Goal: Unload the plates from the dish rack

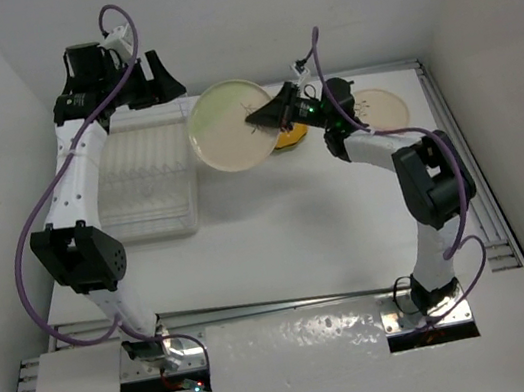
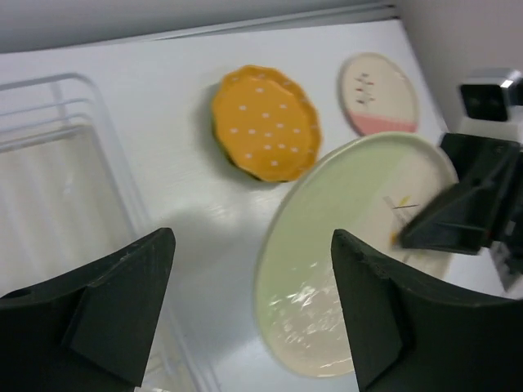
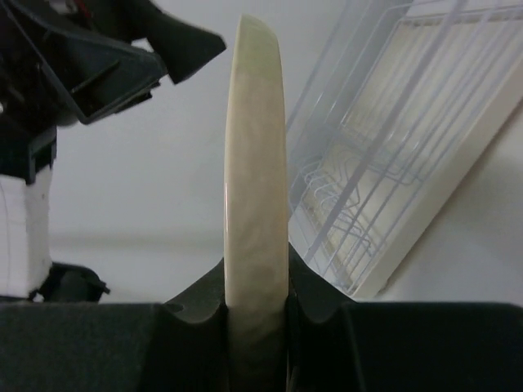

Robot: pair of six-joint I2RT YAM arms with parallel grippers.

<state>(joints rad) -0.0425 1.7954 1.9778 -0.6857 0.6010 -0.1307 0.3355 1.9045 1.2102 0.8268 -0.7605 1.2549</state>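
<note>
**Over the table, one plate left to set down**

On your left, the dish rack [image 1: 146, 181] looks bare and the left gripper [image 2: 249, 302] hangs above it with fingers spread. Next, the right gripper [image 1: 266, 112] pinches the pale green plate [image 1: 229, 126] by its rim. Lower it flat beside the orange plate [image 2: 265, 122] and pink plate [image 2: 378, 92], then let go slowly

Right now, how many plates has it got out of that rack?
All. The orange plate sits stacked on another, and the pink plate lies beside it. The right pincer grips the pale green plate by its edge, in the air. The rack looks empty; the left pincer hangs open.
</note>
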